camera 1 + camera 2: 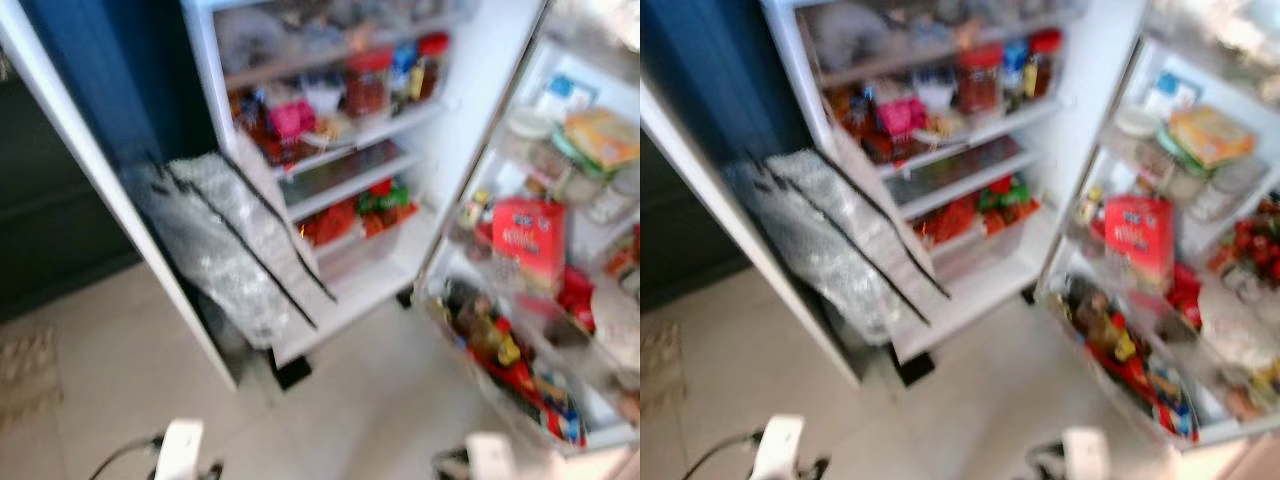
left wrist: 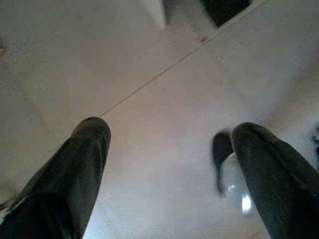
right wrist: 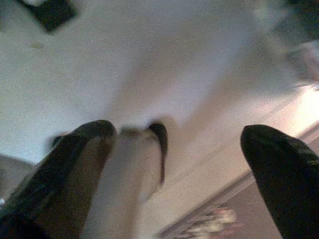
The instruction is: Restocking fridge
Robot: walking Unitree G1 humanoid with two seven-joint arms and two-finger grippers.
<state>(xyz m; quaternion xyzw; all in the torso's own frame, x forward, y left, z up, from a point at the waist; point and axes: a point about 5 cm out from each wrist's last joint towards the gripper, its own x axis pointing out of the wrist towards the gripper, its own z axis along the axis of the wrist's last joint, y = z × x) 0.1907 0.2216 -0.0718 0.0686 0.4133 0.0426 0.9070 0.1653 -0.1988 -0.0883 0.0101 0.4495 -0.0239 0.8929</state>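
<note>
You are looking down into an open fridge (image 1: 430, 240) filling the upper centre of the head frames, blurred by motion; shelves are showing jars and red packets, and the open door (image 1: 560, 300) at the right edge is carrying a red carton (image 1: 528, 240) and bottles (image 1: 490, 335) in its racks. A crinkled clear plastic bag (image 1: 225, 245) with dark strips is leaning against the fridge's lower left side, at centre left of the frame. Both arms are hanging low over the pale floor (image 2: 164, 99). The left gripper (image 2: 172, 144) is standing wide apart, holding nothing, and the right gripper (image 3: 179, 139) is likewise spread wide and empty. No item for restocking is in either one; the likeliest stock, by my judgement, is that bag. Risks from here: stepping in while the picture is smeared could be knocking the door racks at right and spilling bottles; the slack bag could be slipping or tearing under a narrow pinch; its contents are too blurred to tell
</note>
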